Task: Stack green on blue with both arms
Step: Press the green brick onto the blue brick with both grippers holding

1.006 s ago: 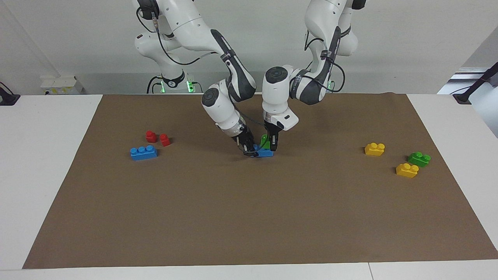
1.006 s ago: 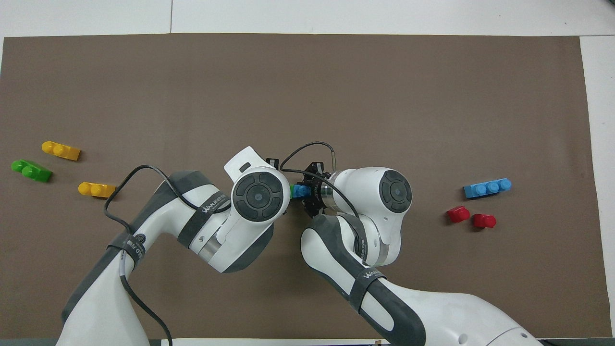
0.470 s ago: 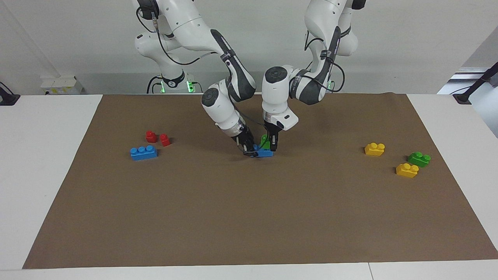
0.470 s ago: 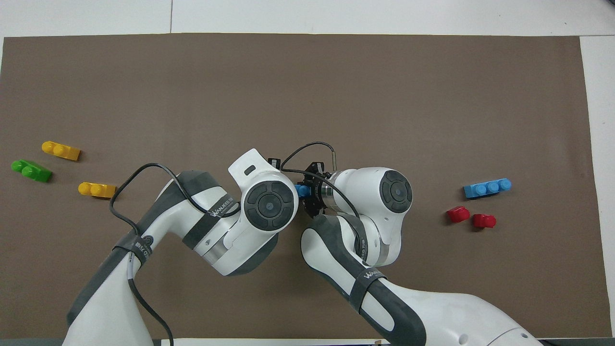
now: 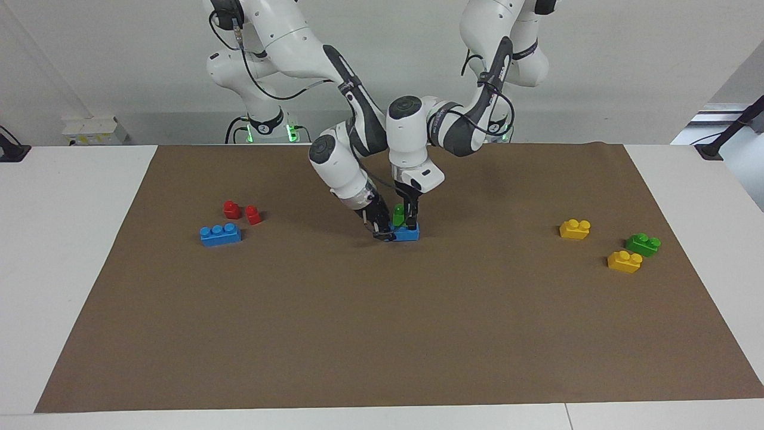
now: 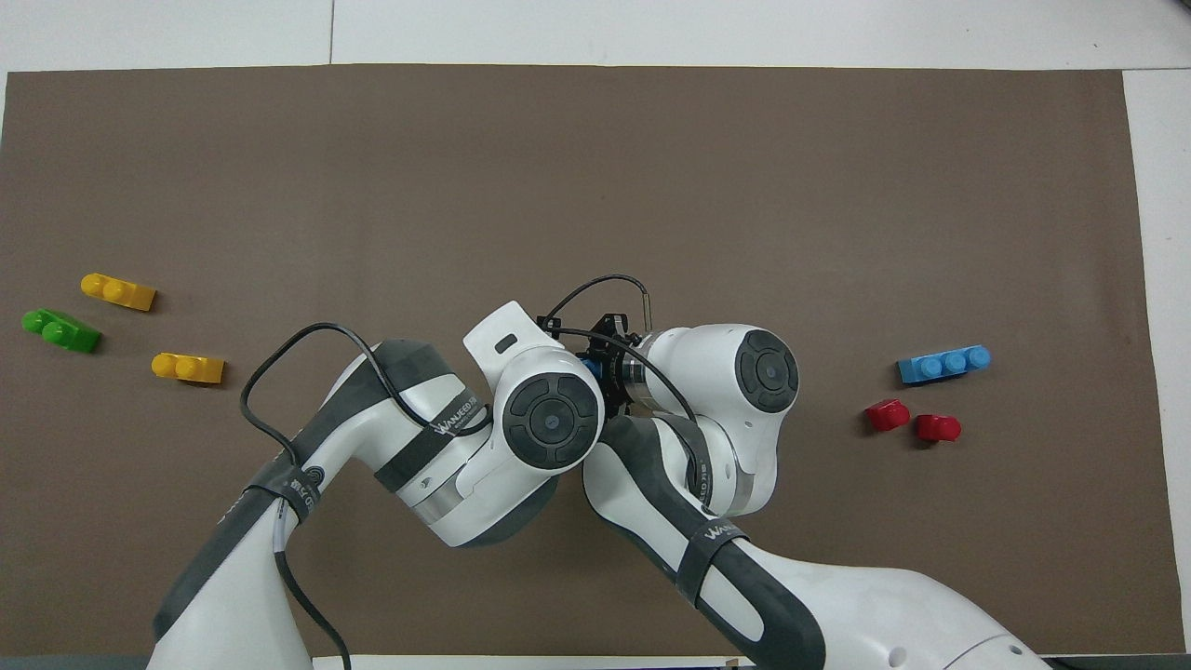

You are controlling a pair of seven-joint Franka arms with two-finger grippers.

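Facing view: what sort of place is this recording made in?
Most likely a robotics lab bench: two white jointed robot arms work over a brown paper mat on a white table, with small plastic toy bricks scattered as practice pieces.

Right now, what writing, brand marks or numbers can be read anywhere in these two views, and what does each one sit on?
"WANJEED...": white lettering on the dark strap around the left arm's forearm, overhead view; its last characters are too small to read.
White lettering on the strap around the right arm's forearm: likely the same brand, too blurred to confirm.
Round mark on the right arm's base, facing view: too small to read.
The toy bricks and the brown mat: no writing visible.
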